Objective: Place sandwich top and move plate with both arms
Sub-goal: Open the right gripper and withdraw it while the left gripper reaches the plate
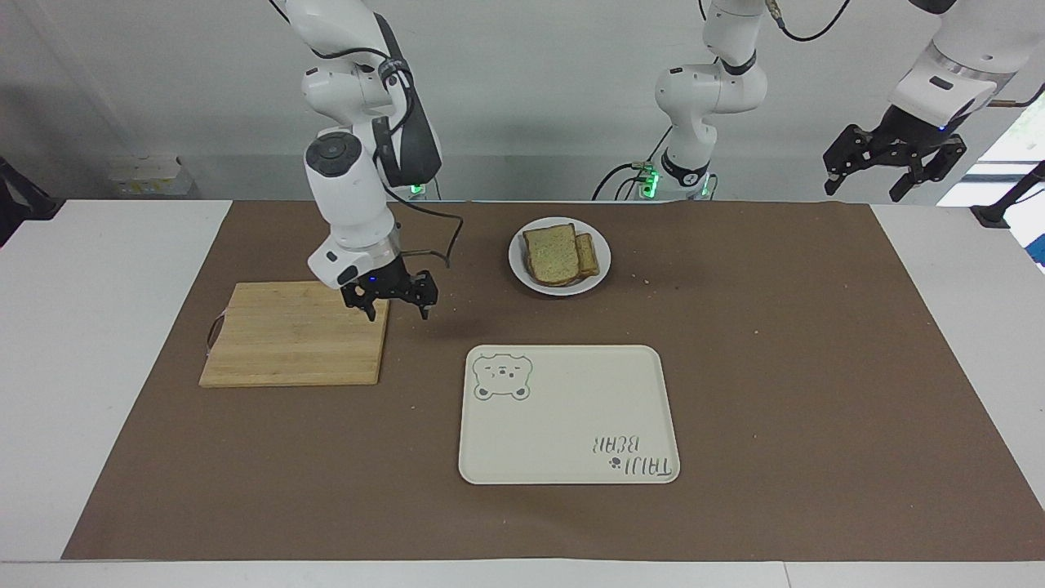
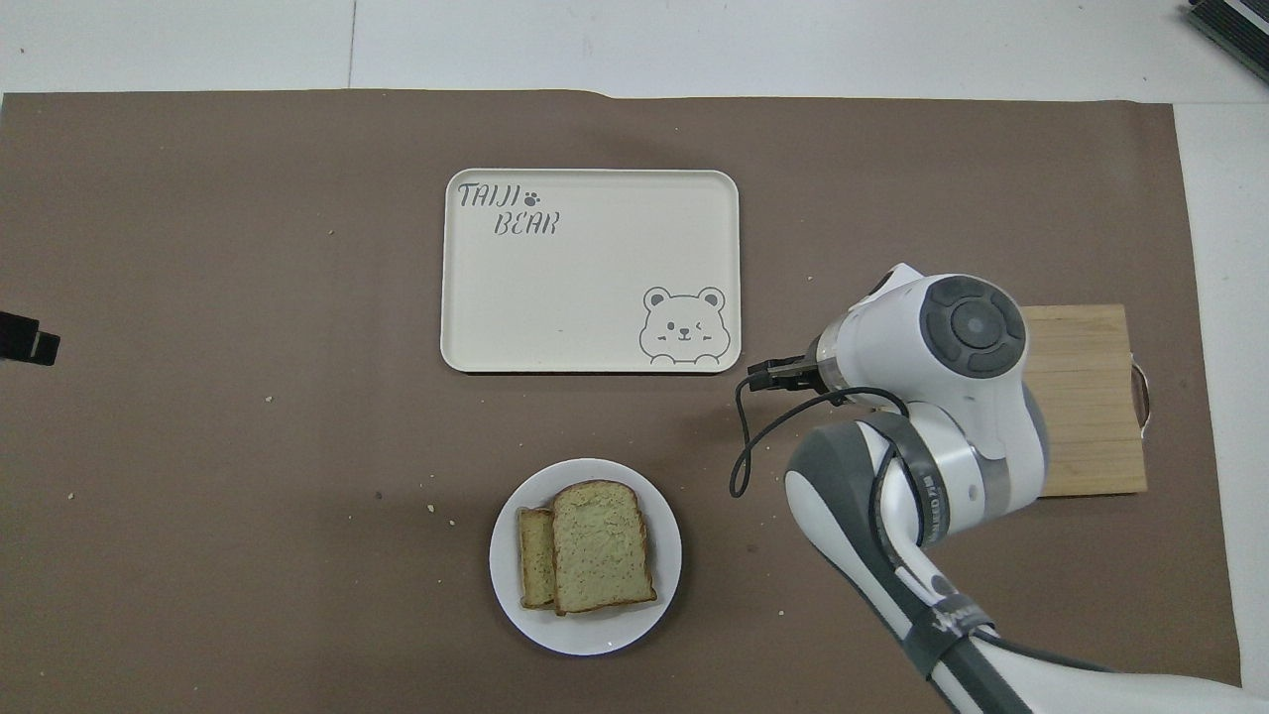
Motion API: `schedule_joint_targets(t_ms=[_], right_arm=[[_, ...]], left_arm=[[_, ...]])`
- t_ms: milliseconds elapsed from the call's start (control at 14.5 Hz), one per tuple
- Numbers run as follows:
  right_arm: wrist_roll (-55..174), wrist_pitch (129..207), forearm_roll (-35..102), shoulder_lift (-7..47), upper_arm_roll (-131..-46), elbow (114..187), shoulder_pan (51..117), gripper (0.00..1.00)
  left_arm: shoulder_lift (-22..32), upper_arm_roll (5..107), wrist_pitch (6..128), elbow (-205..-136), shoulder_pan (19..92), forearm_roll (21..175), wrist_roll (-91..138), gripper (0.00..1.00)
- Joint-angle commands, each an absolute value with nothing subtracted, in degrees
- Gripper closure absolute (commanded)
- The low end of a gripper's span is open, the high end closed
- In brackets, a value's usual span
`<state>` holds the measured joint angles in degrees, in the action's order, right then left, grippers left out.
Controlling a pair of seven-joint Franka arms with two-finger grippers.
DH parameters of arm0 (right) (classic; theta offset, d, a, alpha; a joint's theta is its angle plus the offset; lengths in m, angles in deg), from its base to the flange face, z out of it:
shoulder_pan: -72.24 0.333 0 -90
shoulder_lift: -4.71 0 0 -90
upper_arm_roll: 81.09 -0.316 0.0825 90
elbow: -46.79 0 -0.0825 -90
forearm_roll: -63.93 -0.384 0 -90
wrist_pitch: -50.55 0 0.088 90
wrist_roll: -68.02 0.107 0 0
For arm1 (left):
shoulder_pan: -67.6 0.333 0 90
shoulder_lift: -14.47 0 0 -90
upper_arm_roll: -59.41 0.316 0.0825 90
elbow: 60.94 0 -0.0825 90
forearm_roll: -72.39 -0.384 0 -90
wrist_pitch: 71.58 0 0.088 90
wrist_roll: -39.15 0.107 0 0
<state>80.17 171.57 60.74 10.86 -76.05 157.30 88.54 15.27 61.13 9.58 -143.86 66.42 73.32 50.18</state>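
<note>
My right gripper (image 1: 390, 300) hangs spread and empty over the cutting board's (image 1: 295, 333) edge. My left gripper (image 1: 891, 167) waits raised and spread. The sandwich top (image 1: 552, 254) rests on the plate (image 1: 594, 278).

White plate (image 1: 598, 273), pale speckled brown-crusted sandwich top (image 1: 551, 255), cream bear-print tray (image 1: 563, 425), tan board (image 1: 294, 335), brown mat (image 1: 816, 367)

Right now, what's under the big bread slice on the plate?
A second slice peeks out from under the top slice on the plate. The rest of it, and anything between them, is covered.
</note>
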Motion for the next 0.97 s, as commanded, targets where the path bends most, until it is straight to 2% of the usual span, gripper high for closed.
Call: schedule_joint_targets(t_ms=[0,346,553,899], right_arm=[[80.2,166.0,62.3,10.2,-76.5,152.1,84.5,0.0],[78.8,162.5,62.3,6.2,-76.5,149.4,77.8,0.0],[76.7,160.8,62.4,4.0,-75.4,149.2,76.9,0.0],[74.0,145.9,65.3,3.0,-74.7,139.0,76.1,0.0]], left_arm=[[17.0,61.3,6.0,-145.2,66.2,72.8,49.7,0.0],[17.5,61.8,2.4,-145.3,66.9,72.8,49.7,0.0],[17.4,61.8,2.9,-145.2,66.7,72.8,49.6,0.0],[17.4,61.8,2.3,-145.2,66.5,72.8,49.6,0.0]])
